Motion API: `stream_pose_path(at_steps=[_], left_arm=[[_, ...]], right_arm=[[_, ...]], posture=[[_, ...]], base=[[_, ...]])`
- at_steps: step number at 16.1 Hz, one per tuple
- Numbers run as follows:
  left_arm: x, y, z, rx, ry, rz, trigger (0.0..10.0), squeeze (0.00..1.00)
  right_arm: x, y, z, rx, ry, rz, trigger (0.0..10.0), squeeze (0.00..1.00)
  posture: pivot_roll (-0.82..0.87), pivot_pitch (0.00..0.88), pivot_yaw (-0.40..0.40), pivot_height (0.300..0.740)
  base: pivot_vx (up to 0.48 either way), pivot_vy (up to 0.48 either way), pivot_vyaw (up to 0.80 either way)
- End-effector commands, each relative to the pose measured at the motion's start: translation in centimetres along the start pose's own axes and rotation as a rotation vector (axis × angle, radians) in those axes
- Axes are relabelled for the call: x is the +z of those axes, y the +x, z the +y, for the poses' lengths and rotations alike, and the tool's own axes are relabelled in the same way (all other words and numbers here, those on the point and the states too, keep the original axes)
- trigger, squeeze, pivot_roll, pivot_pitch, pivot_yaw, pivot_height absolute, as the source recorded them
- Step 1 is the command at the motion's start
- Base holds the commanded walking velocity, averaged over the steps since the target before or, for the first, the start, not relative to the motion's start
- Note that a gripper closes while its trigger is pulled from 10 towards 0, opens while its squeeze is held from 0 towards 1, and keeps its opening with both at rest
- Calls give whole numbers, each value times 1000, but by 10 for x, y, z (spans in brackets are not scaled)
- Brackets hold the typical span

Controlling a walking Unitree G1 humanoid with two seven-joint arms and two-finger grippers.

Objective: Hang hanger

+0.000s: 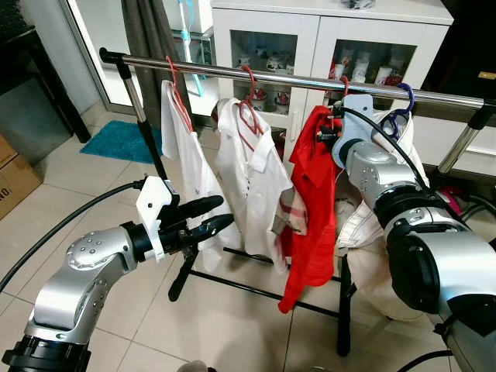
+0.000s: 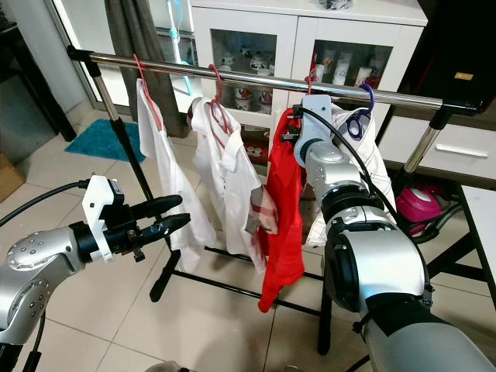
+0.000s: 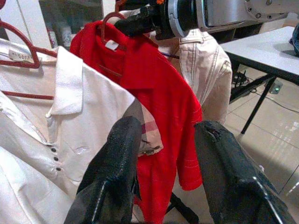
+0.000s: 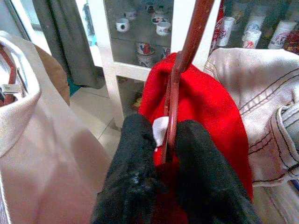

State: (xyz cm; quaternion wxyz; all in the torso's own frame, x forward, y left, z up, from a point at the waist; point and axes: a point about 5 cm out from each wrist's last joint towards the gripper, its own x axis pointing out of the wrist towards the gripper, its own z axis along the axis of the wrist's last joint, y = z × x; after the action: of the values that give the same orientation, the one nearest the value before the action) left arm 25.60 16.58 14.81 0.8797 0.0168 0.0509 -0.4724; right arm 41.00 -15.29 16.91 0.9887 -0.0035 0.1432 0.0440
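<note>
1. At the left, low before the rail: left pincer (image 1: 208, 218), fingers parted, nothing held, kept clear of the clothes.
2. Mid-rail (image 1: 271, 76): two white shirts (image 1: 252, 174) already hung.
3. At the right: right pincer (image 4: 161, 154) clamped on the red hanger (image 4: 180, 79), which carries the red shirt (image 1: 310, 209), its hook at the rail, apparently so it can seat.

A floor of pale square tiles (image 1: 232, 325) is seen, with a teal mat (image 1: 120, 141) laid near a glass door. A white cabinet (image 1: 310, 31) with glazed doors is set against the far wall, cups and jars (image 2: 240, 97) being shelved inside. A grey curtain (image 1: 151, 35) is hung beside it. A cardboard box (image 1: 14, 180) is placed at the left.
</note>
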Motion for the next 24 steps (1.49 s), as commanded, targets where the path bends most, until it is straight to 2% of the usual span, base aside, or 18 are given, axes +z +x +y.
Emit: stream_pose_path(at_steps=[1,12,13,14,15,16,20,21,22,24], left_arm=[[4,0,0,-2,19,-5,10000,0],[5,-1,1,2,35,0,10000,0],[5,-1,1,2,37,-1,10000,0],[6,-1,0,1,41,-2,10000,0],[8,-1,0,2,48,-6,10000,0],[11,-1,0,3,55,-12,10000,0],[17,-5,-1,4,70,-20,10000,0],[18,-7,-3,4,73,-20,10000,0],[19,-8,-4,3,73,-17,10000,0],[18,-13,-8,2,65,-2,10000,0]], right_arm=[[10,1,6,17,9,-23,0,0],[7,1,7,6,-8,-25,0,0],[9,1,8,6,-18,-34,2627,0],[11,1,8,4,-16,-47,10000,0],[14,1,9,16,-16,-55,10000,0],[15,1,9,11,-26,-59,10000,1000],[19,1,7,-21,-34,-78,10000,1000],[21,1,4,-39,-37,-83,10000,90],[22,1,3,-48,-41,-83,10000,0],[22,1,0,-62,-73,-75,10000,0]], posture=[[1,0,39,740],[12,0,33,740],[13,0,30,740],[15,0,25,740],[18,0,19,740],[24,0,11,740],[37,0,1,740],[40,0,-3,740],[42,0,-5,740],[43,0,-10,740]], base=[[0,0,0],[0,0,0],[0,0,0],[0,0,0],[0,0,0],[0,0,0],[0,0,0],[0,0,0],[0,0,0],[0,0,0]])
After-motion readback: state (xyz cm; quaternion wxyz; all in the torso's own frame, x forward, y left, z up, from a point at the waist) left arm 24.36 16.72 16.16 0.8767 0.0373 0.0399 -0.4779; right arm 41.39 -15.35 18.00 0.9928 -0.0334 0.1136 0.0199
